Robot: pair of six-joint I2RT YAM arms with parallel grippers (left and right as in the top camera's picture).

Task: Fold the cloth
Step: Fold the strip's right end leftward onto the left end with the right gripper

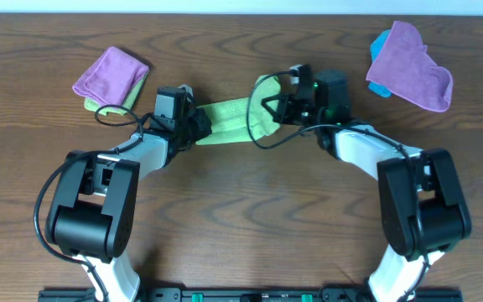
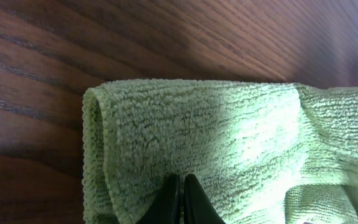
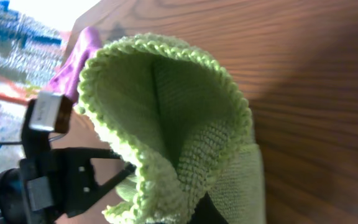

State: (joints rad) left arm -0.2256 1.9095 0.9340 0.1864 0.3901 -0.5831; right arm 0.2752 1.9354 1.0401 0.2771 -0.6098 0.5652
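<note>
At the middle of the table (image 1: 250, 210), the lime-green cloth (image 1: 229, 122) lies drawn out as a narrow band between my two grippers. Its long axis runs left to right across the table, tipping slightly toward the table's far edge at the right end. My left gripper (image 1: 198, 127) sits at the band's left end. In the left wrist view its fingertips are pressed almost together with only a slit between them, nipping the doubled layers just inside the rolled left edge. My right gripper (image 1: 268, 107) has the opposite end. In the right wrist view those fingertips are mostly hidden under fabric, but the stitched hem stands raised and curled off the wood, so I judge the jaws closed on it. Each arm holds one short end, so neither is nearer, and the fold turns on carrying one end along that axis over the other. Bare wood lies open toward the table's near edge between my arms, with a thinner strip on the far side. A purple cloth (image 1: 110, 73) toward the table's far-left corner, and a second purple cloth (image 1: 409, 65) over a blue cloth (image 1: 380, 42) at the far-right corner, lie well apart from that path.
</note>
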